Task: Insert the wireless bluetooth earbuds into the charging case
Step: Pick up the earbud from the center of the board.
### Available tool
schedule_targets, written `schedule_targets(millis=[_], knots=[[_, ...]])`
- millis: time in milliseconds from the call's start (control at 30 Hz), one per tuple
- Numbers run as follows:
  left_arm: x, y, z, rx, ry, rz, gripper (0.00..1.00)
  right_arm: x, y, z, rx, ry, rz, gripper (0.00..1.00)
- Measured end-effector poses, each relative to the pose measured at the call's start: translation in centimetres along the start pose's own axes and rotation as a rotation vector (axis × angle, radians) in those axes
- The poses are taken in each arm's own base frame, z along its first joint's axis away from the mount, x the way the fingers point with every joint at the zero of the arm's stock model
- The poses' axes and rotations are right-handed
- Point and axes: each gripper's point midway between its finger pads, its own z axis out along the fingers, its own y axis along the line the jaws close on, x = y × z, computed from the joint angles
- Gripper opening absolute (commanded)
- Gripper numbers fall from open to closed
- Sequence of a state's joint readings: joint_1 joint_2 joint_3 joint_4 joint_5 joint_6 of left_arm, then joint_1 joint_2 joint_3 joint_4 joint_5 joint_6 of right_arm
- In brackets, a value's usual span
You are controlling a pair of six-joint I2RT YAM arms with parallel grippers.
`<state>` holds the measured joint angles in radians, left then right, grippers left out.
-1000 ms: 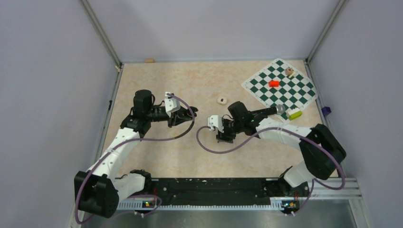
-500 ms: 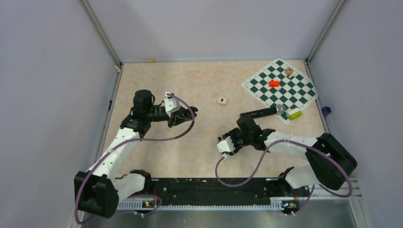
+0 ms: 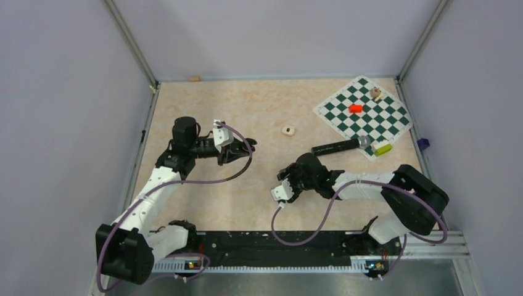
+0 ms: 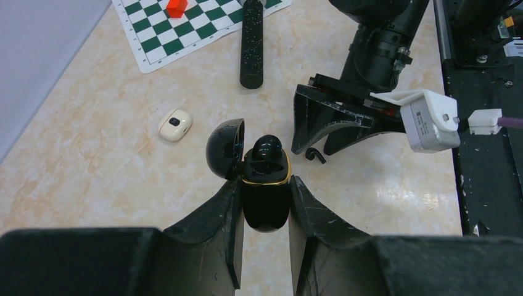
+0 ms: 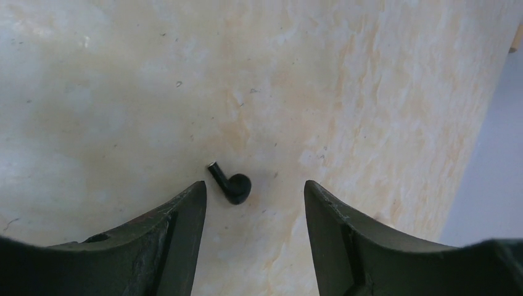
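Left fingers (image 4: 225, 228) pinch the charging case (image 4: 265, 200), its long axis running along them, open mouth pointing away from the wrist, docked earbud (image 4: 266, 150) poking out. Right fingers (image 5: 179, 228) spread over the tabletop (image 5: 123, 74); loose earbud (image 5: 234, 185) lies between them, stem slanting outward toward the nearer finger.

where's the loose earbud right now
In the right wrist view the loose earbud lies on the table, between the tips of the open right pincer. The left wrist view shows it by the right pincer's tips.

Two earbuds (image 5: 231, 185) — one charging case (image 4: 265, 200), one cream lump (image 4: 175, 124), one black cylinder (image 4: 251, 43).
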<state>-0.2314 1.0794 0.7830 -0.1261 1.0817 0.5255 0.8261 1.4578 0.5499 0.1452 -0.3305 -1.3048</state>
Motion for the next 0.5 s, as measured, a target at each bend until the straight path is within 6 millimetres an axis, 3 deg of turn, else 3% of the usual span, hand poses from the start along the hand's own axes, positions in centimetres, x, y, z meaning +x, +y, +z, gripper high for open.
schedule_targets(millis=[267, 500], knots=[[-0.3, -0.1, -0.1, 0.0, -0.005, 0.009, 0.0, 0.5, -2.4, 1.6, 0.102, 0.064, 0.025, 0.6], [-0.3, -0.1, -0.1, 0.0, -0.005, 0.009, 0.0, 0.6, -2.9, 2.0, 0.104, 0.077, 0.166, 0.59]])
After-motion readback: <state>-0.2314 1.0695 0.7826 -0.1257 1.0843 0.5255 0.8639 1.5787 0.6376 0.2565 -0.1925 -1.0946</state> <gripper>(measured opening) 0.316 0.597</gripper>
